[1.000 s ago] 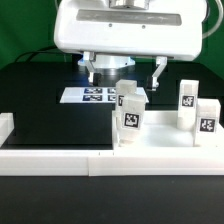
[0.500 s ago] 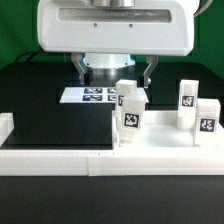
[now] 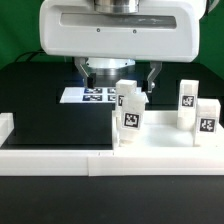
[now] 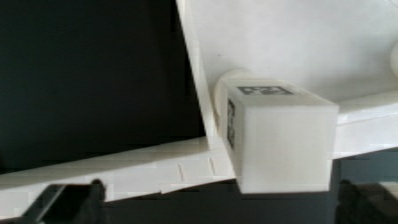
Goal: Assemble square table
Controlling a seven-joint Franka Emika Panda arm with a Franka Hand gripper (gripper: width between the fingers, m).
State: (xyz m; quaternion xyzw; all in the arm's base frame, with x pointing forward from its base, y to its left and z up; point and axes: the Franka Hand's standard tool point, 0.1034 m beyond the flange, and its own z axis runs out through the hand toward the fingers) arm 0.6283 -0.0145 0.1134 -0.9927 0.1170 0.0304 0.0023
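The square table's white top [image 3: 160,138] lies at the exterior view's right, against the front rail. Several white legs with black-and-white tags stand upright on it: one at its near-left corner [image 3: 130,115], one at its far-left corner, two at the right [image 3: 187,100]. My gripper [image 3: 117,72] hangs open and empty above the left pair, its dark fingers [image 3: 155,76] spread wide. In the wrist view one tagged leg [image 4: 276,135] stands on the top's corner [image 4: 285,40], between and beyond my fingertips [image 4: 68,203], not touching them. My gripper [image 4: 217,207] holds nothing.
A long white border rail [image 3: 60,160] runs along the front, with a raised end at the exterior view's left [image 3: 7,126]. The marker board [image 3: 92,95] lies on the black table behind. The rail also shows in the wrist view [image 4: 125,172].
The arm has shifted toward the exterior view's left and turned above the left pair of legs. The jaws stay open; the legs and top have not moved.
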